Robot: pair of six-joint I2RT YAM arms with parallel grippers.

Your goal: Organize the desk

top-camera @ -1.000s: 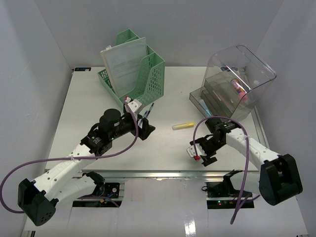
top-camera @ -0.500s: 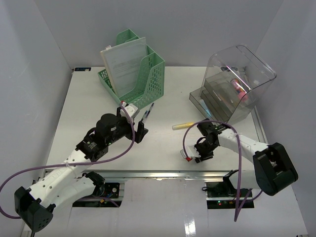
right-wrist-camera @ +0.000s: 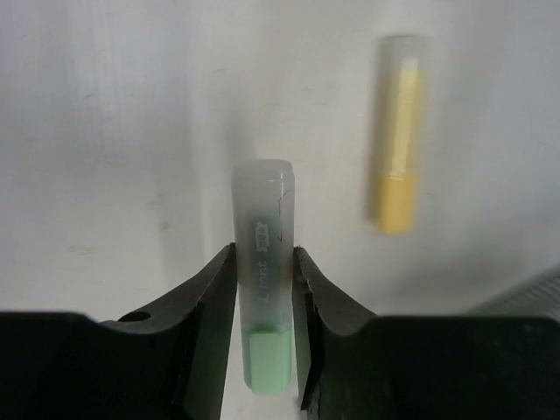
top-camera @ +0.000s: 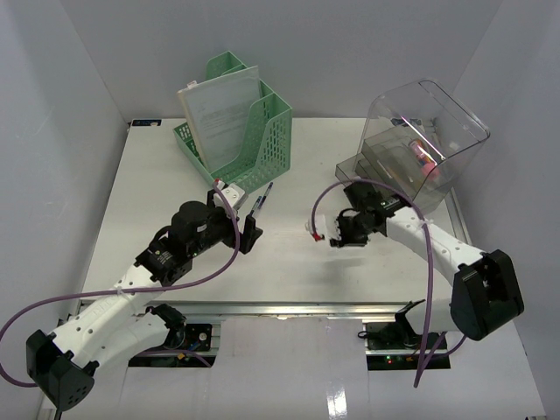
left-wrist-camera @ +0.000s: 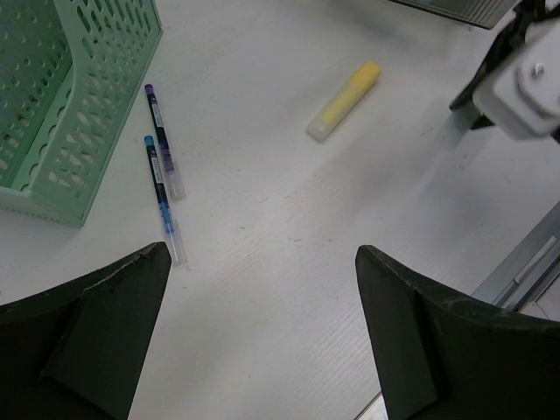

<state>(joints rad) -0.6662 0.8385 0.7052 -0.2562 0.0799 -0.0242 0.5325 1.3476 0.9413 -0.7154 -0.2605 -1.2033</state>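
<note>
On the right wrist view alone, green highlighter [right-wrist-camera: 262,229] pinched in right hand [right-wrist-camera: 262,262]; left hand [left-wrist-camera: 261,254] spread.

On the white desk [top-camera: 157,201] we find a green file rack [top-camera: 249,140] and clear-lidded organiser [top-camera: 437,122] at the back, a purple pen [left-wrist-camera: 163,140] and blue pen [left-wrist-camera: 164,199] beside the rack, and a yellow highlighter [left-wrist-camera: 344,101] further right.

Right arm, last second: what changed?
The right hand moved from the white desk's front edge away and left, to beside the capped yellow highlighter, and is now shut on a green highlighter with a translucent cap. The left arm shifted slightly, its left hand open. Yellow highlighter, two thin pens and green mesh file rack: unmoved.
</note>
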